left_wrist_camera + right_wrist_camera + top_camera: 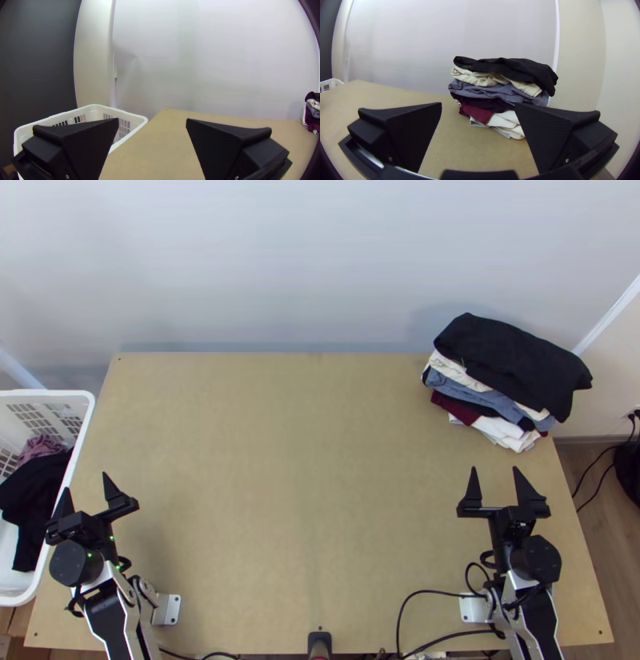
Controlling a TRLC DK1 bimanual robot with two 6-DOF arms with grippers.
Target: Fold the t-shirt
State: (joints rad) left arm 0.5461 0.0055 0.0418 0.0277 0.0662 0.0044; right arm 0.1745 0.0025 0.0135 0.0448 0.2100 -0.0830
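One folded black garment (516,362), probably the t-shirt, lies atop the stack of clothes (480,396) at the far right corner of the worktop (304,484). If so, the folding looks finished; if the shirt is the dark cloth (32,500) in the white basket (48,393), everything remains. Left end effector (86,482) and right end effector (494,468) are both released, fingers apart, gripping nothing.

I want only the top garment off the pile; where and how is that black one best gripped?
Likely grip the black garment by its drooping right end, coming from the near right, one finger beneath: that end overhangs the pile.
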